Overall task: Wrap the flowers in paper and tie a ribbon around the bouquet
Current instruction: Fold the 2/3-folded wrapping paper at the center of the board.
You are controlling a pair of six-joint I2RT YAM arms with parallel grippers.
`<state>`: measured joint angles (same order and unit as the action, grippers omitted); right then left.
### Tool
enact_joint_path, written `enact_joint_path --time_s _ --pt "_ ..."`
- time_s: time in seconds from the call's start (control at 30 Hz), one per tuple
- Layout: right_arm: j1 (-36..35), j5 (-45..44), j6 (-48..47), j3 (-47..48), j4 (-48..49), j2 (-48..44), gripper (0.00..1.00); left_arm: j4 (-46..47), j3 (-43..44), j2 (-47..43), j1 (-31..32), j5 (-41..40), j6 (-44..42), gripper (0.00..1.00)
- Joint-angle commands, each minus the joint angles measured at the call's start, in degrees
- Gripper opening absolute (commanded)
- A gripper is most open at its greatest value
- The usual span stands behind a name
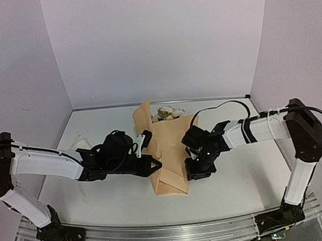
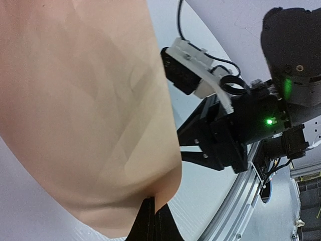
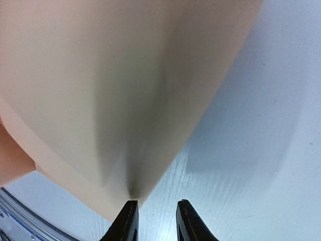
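Observation:
The tan paper [image 1: 169, 148] lies folded over in the middle of the table, its narrow end toward me. The flowers [image 1: 169, 113] poke out at its far, wide end; only their heads and some leaves show. My left gripper [image 1: 156, 166] is shut on the paper's left edge, and in the left wrist view the dark fingertips [image 2: 152, 201] pinch the sheet [image 2: 85, 100]. My right gripper [image 1: 195, 171] sits at the paper's right edge, low on the table. Its jaws [image 3: 156, 206] stand apart with bare table between them, and a lifted paper fold [image 3: 125, 75] touches the left fingertip. A pale strip that looks like the ribbon [image 1: 81, 143] lies behind my left arm.
White walls close in the table at the back and both sides. An aluminium rail [image 1: 171, 230] runs along the near edge. In the left wrist view the right arm's black wrist [image 2: 241, 125] hangs close beyond the paper.

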<state>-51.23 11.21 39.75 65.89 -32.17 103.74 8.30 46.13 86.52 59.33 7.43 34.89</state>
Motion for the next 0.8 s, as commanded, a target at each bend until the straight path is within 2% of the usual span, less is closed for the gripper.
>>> enact_joint_path --time_s 0.0,0.2,0.53,0.77 --pt "0.5 1.21 3.43 1.56 5.96 4.11 0.26 -1.4 6.11 4.47 0.44 5.52 -3.63 0.0" --pt "1.38 0.89 4.93 -0.04 7.34 3.8 0.23 -5.05 12.84 12.75 0.63 10.41 -5.72 0.0" --pt "3.77 -0.37 5.03 -8.92 7.65 -9.99 0.27 -9.3 19.47 20.24 0.61 12.54 -6.66 0.0" --pt "6.19 -2.05 4.73 -11.74 7.65 -17.9 0.49 -10.81 22.04 22.67 0.63 12.69 -6.61 0.0"
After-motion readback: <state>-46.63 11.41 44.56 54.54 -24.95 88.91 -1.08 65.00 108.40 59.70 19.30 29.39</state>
